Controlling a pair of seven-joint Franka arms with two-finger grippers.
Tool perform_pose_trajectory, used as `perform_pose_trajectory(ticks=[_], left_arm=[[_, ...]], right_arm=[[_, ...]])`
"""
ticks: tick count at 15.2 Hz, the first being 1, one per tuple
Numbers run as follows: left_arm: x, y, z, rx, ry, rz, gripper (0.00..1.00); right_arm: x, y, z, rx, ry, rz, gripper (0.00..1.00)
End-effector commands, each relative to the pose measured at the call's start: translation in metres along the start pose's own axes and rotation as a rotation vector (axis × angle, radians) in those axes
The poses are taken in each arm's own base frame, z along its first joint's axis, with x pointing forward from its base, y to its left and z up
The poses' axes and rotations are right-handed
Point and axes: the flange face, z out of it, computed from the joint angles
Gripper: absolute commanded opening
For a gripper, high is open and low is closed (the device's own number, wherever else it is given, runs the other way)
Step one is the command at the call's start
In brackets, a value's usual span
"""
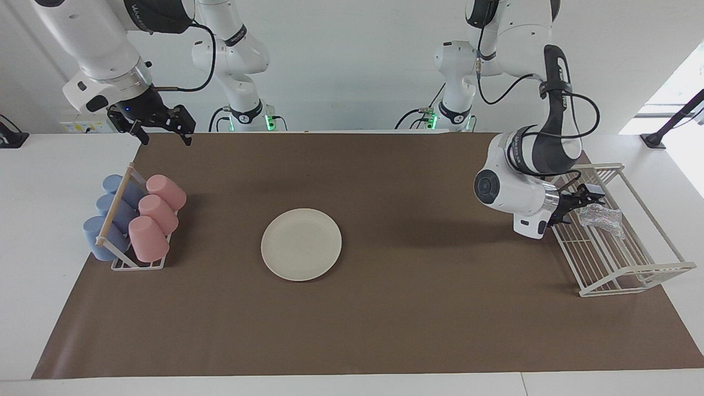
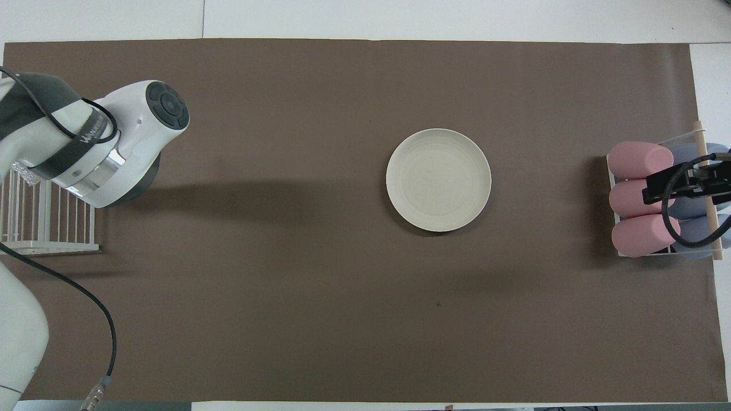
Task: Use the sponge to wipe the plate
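The cream plate [image 1: 301, 244] lies flat on the brown mat near the table's middle; it also shows in the overhead view [image 2: 438, 179]. The silvery sponge [image 1: 602, 217] lies in the white wire rack [image 1: 632, 273] at the left arm's end of the table. My left gripper [image 1: 584, 209] reaches into that rack, open, with its fingers at the sponge's edge. In the overhead view the left arm hides that gripper and only a bit of the sponge [image 2: 24, 170] shows. My right gripper [image 1: 163, 132] hangs open and empty in the air at the right arm's end, waiting.
A holder with pink and blue cups [image 1: 135, 220] stands at the right arm's end of the mat; in the overhead view the right gripper [image 2: 665, 188] hangs over the cups [image 2: 639, 197]. The wire rack [image 2: 51, 246] sits at the mat's edge.
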Motion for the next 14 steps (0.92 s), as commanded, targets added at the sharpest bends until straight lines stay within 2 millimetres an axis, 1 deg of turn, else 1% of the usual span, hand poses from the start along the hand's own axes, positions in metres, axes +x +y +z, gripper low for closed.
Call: perform_pose_trajectory(ticks=[1,2,6,8,9,10,12,14], left_arm=[[-0.006,-0.06,-0.026,-0.157,0.007,0.0,1.0],[-0.009,-0.071,-0.033,-0.21,0.001,-0.024,1.0],[-0.018,-0.106,-0.057,-0.377,-0.003,-0.106,1.0],[-0.031,-0.135,-0.062,-0.548,-0.032,-0.177,1.0],[-0.039,-0.144,-0.07,-0.607,-0.031,-0.181,1.0],[-0.047,-0.152,-0.078,-0.655,-0.029,-0.175,1.0],[-0.061,-0.161,-0.094,-0.808,-0.05,-0.187,1.0],[-0.076,-0.168,-0.102,-0.921,-0.109,-0.185,1.0]], right_arm=[[0.0,-0.002,-0.004,0.015,0.017,0.013,1.0],[0.0,-0.002,-0.004,0.013,0.017,0.013,1.0],[0.0,-0.002,-0.004,0.01,0.019,0.014,1.0],[0.0,-0.002,-0.005,0.009,0.021,0.014,1.0],[0.0,-0.002,-0.005,0.009,0.021,0.015,1.0],[0.0,-0.002,-0.005,0.009,0.021,0.015,1.0],[0.0,-0.002,-0.005,0.007,0.021,0.022,1.0],[0.001,-0.003,-0.005,0.006,0.022,0.02,1.0]])
